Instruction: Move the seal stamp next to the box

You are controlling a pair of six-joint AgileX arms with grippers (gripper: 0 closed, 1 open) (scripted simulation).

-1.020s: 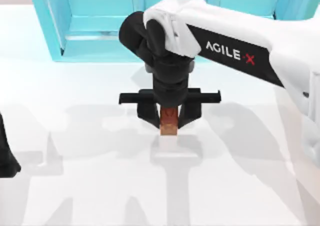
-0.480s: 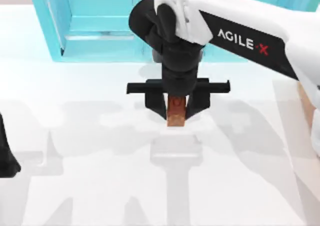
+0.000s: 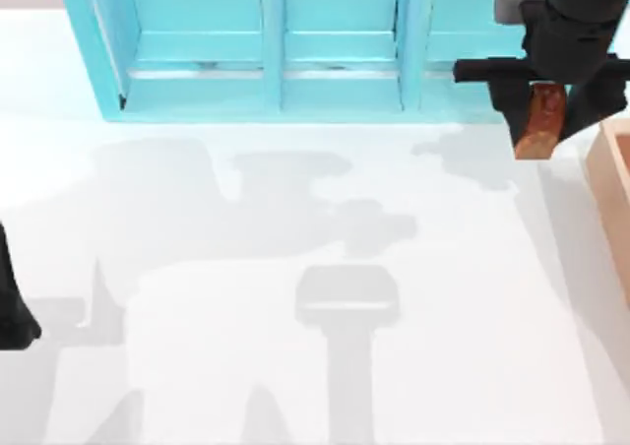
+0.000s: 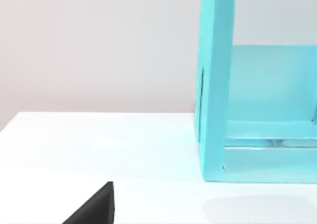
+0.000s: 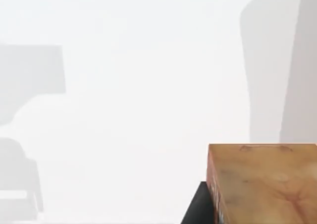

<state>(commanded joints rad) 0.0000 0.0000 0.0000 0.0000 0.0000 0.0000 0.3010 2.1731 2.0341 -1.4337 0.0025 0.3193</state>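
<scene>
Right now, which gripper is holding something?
The right gripper, at the table's far right beside the box, grips the seal stamp; the left gripper carries nothing.

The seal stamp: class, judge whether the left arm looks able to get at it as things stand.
Probably not. The seal stamp is held in the right gripper at the table's far right by the box; the left gripper sits at the left edge.

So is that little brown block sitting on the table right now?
No: in the top view the seal stamp hangs between the right gripper fingers, beside the box.
</scene>
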